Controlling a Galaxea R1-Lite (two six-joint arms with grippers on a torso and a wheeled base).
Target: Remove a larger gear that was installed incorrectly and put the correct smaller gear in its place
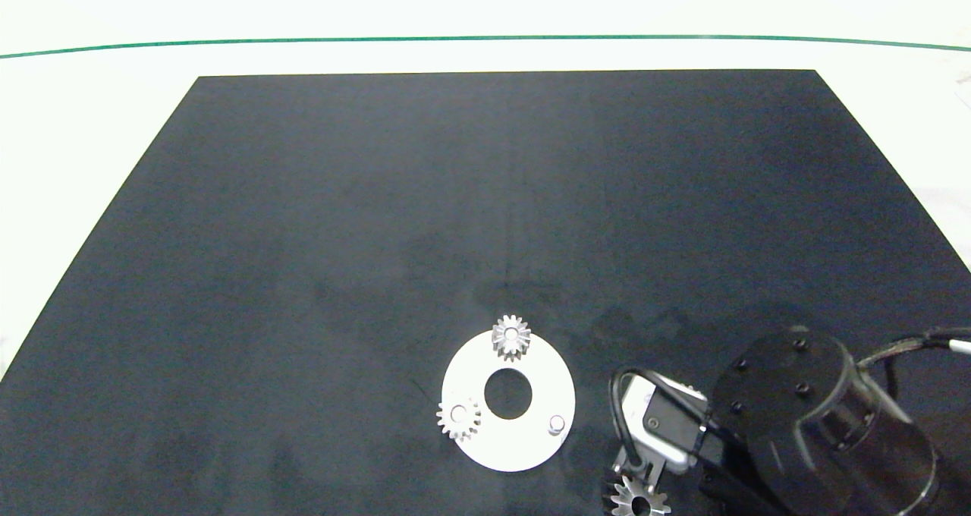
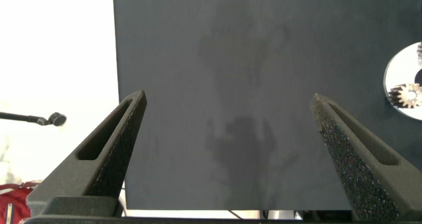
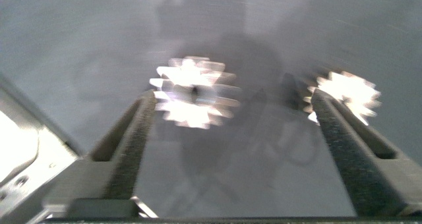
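A white counter point(image 1: 98, 121) carries a wide black rectangular mat point(image 1: 485, 197), and all the parts lie near the mat's near edge. The dark right arm point(image 1: 819, 417) reaches in at the near right corner. Its end effector point(image 3: 232, 97) is released, with the grey fingers spread wide and nothing between the pads.

The left end effector point(image 2: 227, 99) is also released and empty, parked over bare mat well to the left of the work.

A flat white round plate with a centre hole point(image 1: 485, 444) holds two small silver gears point(image 1: 511, 337) point(image 1: 459, 419) on its pegs. A third short peg point(image 1: 556, 423) stands bare.

The larger gear point(image 1: 639, 501), shiny silver with long star-like teeth, lies flat on the mat to the right of the plate, under the open right fingers. The smaller gear point(image 3: 343, 95), silver-grey with short teeth, lies on the mat just beside it, well below one finger.

Both gears look to be stiff, dense metal with slick faces. The smaller one is probably best pinched across opposite teeth, from above. The larger gear next to it crowds that approach, and a finger may nudge it.
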